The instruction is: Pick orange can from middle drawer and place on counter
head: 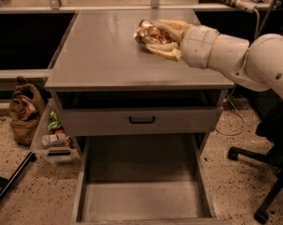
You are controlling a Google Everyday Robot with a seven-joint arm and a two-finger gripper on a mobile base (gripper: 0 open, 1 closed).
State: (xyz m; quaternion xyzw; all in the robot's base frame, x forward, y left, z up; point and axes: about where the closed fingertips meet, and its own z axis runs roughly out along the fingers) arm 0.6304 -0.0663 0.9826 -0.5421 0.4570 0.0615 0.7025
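Observation:
The orange can [150,35], shiny gold-brown and dented, is held over the right rear part of the gray counter [101,55]. My gripper [156,37] reaches in from the right on a white arm, its pale fingers [166,51] shut around the can. Whether the can touches the counter surface I cannot tell. Below, the middle drawer [142,198] is pulled fully out, with a bare gray floor and low side walls.
A gray drawer front with a black handle [142,120] sits just under the counter. A brown bag [25,108] and a clear bin of items [52,137] stand on the floor at left. A black chair base [265,172] is at right.

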